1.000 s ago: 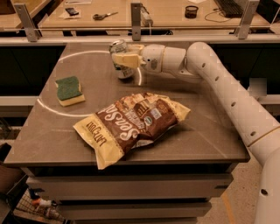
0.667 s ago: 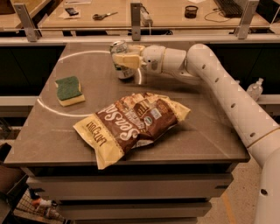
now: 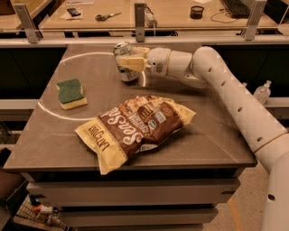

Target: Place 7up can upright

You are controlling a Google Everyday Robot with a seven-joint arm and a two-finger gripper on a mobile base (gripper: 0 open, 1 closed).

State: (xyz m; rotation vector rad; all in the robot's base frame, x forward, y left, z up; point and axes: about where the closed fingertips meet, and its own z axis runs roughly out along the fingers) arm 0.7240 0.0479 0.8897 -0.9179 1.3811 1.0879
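Hand [image 3: 127, 57] releasing upright 7up can [image 3: 128, 75], far side of table [image 3: 216, 135], chip bag [image 3: 140, 128] nearer

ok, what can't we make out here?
Camera view:
7up can label: mostly covered by the near finger of the gripper, opening around the can.
Base of the arm: cut off at the right edge.
Items on the far desk: some cut off at the top edge.

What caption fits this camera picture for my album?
Robot gripper releases the 7up can upright near a sponge and snack bag on the table.
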